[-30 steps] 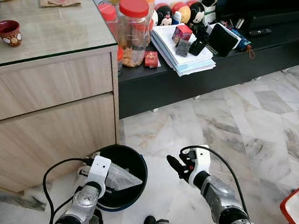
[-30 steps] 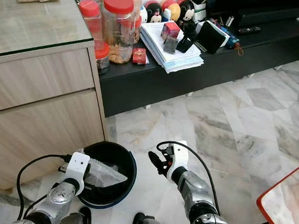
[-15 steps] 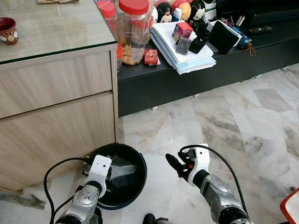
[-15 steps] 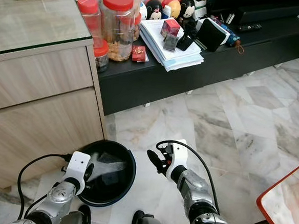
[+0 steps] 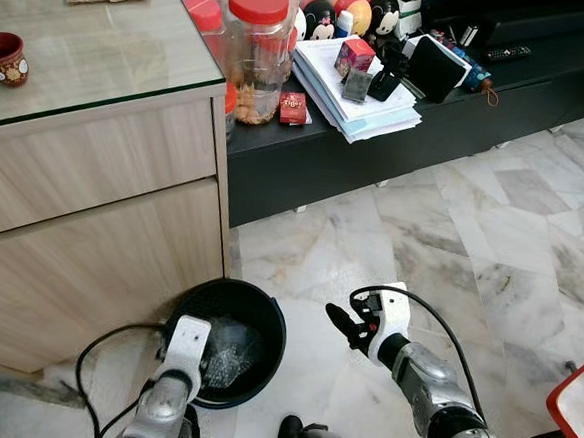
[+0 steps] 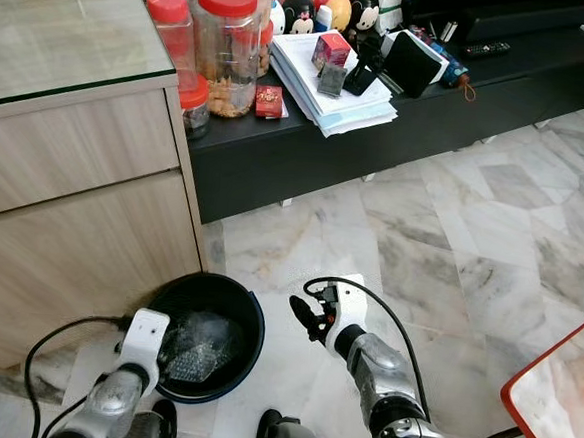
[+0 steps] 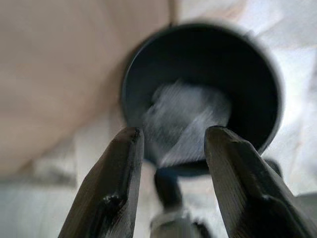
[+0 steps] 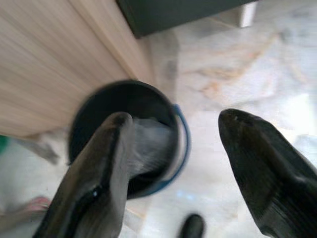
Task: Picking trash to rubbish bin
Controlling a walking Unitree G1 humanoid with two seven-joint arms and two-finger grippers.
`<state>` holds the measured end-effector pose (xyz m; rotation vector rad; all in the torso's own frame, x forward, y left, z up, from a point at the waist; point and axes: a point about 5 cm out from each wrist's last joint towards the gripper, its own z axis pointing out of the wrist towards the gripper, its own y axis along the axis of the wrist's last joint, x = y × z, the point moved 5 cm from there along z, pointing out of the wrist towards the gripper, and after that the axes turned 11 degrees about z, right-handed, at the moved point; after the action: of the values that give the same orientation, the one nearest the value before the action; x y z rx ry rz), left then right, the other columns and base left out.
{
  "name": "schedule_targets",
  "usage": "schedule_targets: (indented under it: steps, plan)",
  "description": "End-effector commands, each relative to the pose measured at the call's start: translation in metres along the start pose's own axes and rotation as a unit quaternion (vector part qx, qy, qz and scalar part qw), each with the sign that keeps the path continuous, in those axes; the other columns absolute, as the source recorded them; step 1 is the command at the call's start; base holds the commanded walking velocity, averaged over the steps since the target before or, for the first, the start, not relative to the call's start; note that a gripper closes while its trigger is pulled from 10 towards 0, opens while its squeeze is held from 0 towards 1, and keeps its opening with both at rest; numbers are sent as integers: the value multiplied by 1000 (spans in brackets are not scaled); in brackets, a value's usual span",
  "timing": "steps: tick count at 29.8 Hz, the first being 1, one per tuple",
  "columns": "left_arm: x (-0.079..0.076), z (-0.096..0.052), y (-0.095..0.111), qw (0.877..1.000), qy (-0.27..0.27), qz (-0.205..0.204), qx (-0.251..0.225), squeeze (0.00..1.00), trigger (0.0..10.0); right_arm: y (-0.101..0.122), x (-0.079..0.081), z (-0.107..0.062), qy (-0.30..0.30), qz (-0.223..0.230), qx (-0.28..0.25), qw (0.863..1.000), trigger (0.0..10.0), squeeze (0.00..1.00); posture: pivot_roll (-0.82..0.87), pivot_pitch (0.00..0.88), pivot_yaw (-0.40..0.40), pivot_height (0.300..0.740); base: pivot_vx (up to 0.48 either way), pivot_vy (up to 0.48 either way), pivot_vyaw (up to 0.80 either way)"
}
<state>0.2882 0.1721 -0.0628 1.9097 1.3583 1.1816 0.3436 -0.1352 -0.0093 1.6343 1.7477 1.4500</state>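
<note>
Released since the earlier frames, the clear plastic trash [image 5: 225,347] now lies crumpled inside the black rubbish bin [image 5: 265,312] rather than jutting over its rim, and the left end effector [image 7: 171,186] has drawn back toward the robot. Its fingers stand spread and empty, aimed at the bin mouth, presumably to clear the drop. The right end effector [image 8: 171,171] hovers over the marble floor [image 5: 491,243] beside the bin, fingers likewise spread and holding nothing, probably kept out of the way. The bin stands on the floor against the wooden cabinet [image 5: 91,225], whose glass worktop [image 5: 93,55] carries a small red cup [image 5: 3,56]. The trash appears translucent, wrinkled and glinting, resting low in the bin.
</note>
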Motion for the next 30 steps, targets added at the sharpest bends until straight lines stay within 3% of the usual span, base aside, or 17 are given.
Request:
schedule_targets:
  steps: [1,5,12,17,24,30]
  plan:
    - [-3,-6,-17,1000,4,-11,29,0,10000,-12,-11,-7,-25,1,15,1000,10000,0,67,243,-143,740,0,0,0]
    - [4,-14,-29,999,36,-8,35,0,10000,-18,-34,-15,-96,-5,24,995,10000,0,79,234,-139,740,0,0,0]
    - [12,-24,-43,996,81,-12,40,0,10000,-33,-48,-24,-148,-7,45,988,10000,0,92,209,-134,740,0,0,0]
    - [20,-30,-58,991,109,-37,73,0,10000,-49,-59,-34,-194,4,61,979,10000,0,94,202,-134,740,0,0,0]
    - [15,-36,-75,988,96,-31,115,0,10000,-67,-63,-42,-210,52,71,974,10000,0,95,210,-140,740,0,0,0]
    - [11,-39,-82,987,91,-39,129,0,10000,-75,-62,-44,-210,54,84,973,10000,0,97,211,-150,740,0,0,0]
